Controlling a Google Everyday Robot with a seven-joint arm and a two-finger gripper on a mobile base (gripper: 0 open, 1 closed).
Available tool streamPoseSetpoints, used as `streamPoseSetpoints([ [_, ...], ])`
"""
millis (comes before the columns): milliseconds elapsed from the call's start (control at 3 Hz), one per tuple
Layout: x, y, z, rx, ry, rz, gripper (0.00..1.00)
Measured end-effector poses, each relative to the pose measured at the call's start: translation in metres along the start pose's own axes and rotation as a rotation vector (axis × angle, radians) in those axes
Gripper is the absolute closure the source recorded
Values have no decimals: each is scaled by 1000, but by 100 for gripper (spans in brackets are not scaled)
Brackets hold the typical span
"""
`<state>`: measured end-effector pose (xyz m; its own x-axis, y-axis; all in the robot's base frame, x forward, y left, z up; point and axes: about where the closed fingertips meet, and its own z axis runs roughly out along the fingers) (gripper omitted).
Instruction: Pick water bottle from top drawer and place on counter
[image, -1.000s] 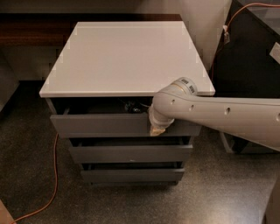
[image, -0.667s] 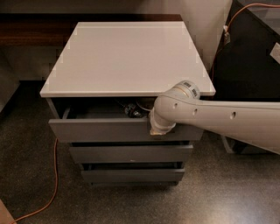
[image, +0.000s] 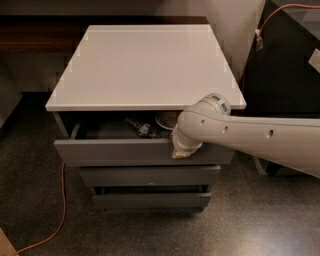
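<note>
The top drawer (image: 120, 151) of the grey cabinet stands partly pulled out, its dark inside showing. The water bottle (image: 142, 128) lies on its side inside, near the middle, with its dark label band showing. My gripper (image: 182, 151) hangs from the white arm (image: 250, 137) that reaches in from the right. It rests against the drawer's front edge, right of the middle, and to the right of the bottle. The white counter (image: 150, 65) above the drawer is bare.
A round beige bowl (image: 167, 120) sits in the drawer just right of the bottle, partly behind my arm. Two narrower drawers (image: 150, 176) stand slightly open below. An orange cable (image: 63, 205) runs over the floor at left. A dark unit (image: 287, 75) stands at right.
The top drawer has slid further out toward the camera, and my gripper has moved with its front edge. The bottle and bowl inside now show more.
</note>
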<state>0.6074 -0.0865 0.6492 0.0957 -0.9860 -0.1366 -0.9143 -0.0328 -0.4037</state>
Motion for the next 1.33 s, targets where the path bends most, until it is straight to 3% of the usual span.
streamPoseSetpoints([
  [667,-4,12,-6,-11,-11,-1,100],
  [1000,-12,33,-19,-26,-35,8,100],
  [1333,-12,32,-19,-26,-35,8,100],
])
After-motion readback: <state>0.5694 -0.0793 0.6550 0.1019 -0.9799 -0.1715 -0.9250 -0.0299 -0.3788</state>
